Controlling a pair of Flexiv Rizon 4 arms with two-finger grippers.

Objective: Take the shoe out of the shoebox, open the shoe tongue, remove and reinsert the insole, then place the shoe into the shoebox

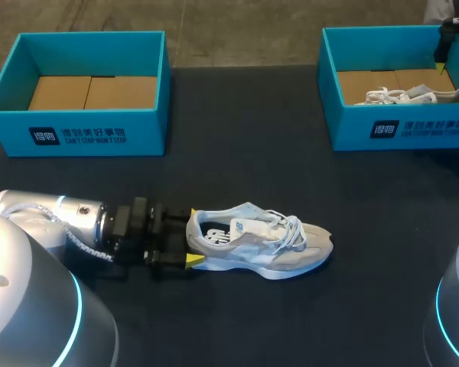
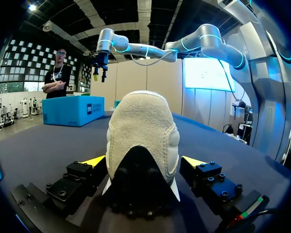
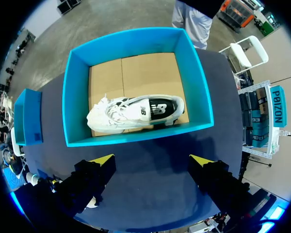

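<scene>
A grey and white shoe [image 1: 268, 241] stands upright on the dark table, toe pointing right. My left gripper [image 1: 193, 237] is at its heel, open, with a yellow tip on either side. In the left wrist view the suede heel [image 2: 143, 131] fills the space between the fingers [image 2: 94, 161], with a small gap at each side. My right gripper [image 1: 444, 61] hangs open over the far-right blue shoebox [image 1: 398, 130]. In the right wrist view that box [image 3: 136, 36] lies ahead of the gripper [image 3: 153, 160], and a second white shoe [image 3: 136, 112] rests inside it.
Another blue shoebox [image 1: 76, 130] stands at the far left with only brown cardboard on its floor. It shows as a small blue box [image 3: 26, 116] beside the right one in the right wrist view. Bare dark tabletop lies between the boxes and the shoe.
</scene>
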